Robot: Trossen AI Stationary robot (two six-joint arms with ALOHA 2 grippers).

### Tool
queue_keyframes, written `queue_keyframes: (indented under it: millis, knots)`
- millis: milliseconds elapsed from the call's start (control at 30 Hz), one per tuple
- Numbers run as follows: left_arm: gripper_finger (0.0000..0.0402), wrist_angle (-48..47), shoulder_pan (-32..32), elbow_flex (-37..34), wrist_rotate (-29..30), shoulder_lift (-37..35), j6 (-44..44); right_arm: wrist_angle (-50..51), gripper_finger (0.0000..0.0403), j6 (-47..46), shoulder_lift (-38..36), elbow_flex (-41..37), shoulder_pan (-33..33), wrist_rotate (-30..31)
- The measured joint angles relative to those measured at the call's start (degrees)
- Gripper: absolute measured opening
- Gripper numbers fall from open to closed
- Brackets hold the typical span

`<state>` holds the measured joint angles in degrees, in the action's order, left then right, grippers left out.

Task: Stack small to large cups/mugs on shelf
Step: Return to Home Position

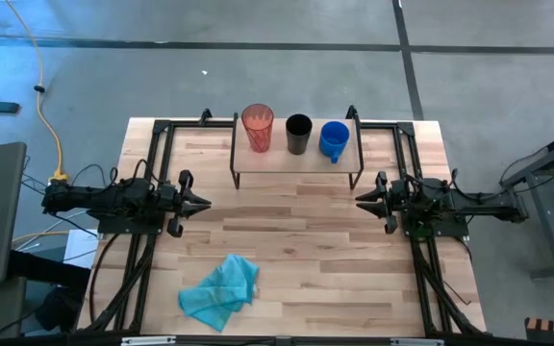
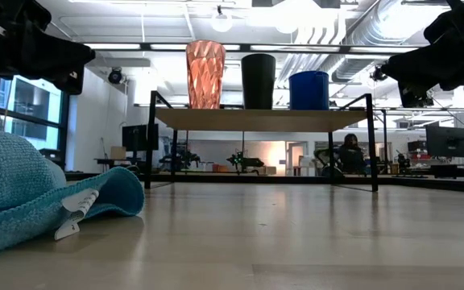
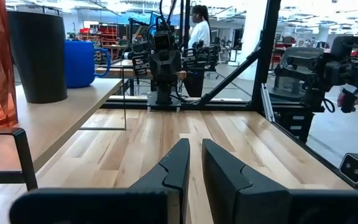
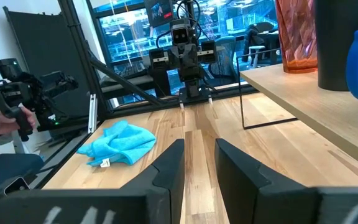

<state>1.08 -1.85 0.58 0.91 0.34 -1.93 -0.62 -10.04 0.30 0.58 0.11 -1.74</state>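
A pale wooden table point(image 1: 287, 279) stands on a grey concrete floor and fills the middle of the high view. The shelf point(image 1: 296, 165) sits at the table's upper edge, its board running left to right.

On the board three vessels stand upright in one row, mouths up and long axes vertical. The red-orange tumbler point(image 1: 257, 126) is on the left, the black cup point(image 1: 298, 133) in the centre and the blue mug point(image 1: 334, 140) on the right. The mug's handle points toward the lower edge of the frame. The three stand close together but apart, leaving bare board at both ends.

The left gripper point(image 1: 205, 202) lies at mid-left and the right gripper point(image 1: 359, 200) at mid-right, tips facing each other, both below the shelf. On each, the fingers stand a narrow slit apart, gripping nothing. Open tabletop stretches between them. A teal cloth point(image 1: 221, 291) lies crumpled at lower left of centre, well apart from the shelf.
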Motion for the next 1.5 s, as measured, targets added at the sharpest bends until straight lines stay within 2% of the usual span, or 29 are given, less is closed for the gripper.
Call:
queue_keyframes:
  millis: [400, 700, 1500]
  knots:
    - [0.0033, -0.1, 0.0, 0.0, 0.1, 0.0, 0.3, 0.0, 0.0080, 0.0, 0.0, 0.0, 0.0, 0.0]
    - [0.0033, -0.1, 0.0, 0.0, 0.2, 0.0, 6.5, 0.0, 0.0080, 0.0, 0.0, 0.0, 0.0, 0.0]
    - [0.0033, -0.2, 0.0, 0.0, 0.2, 0.0, 6.1, 0.0, 0.0080, 0.0, 0.0, 0.0, 0.0, 0.0]
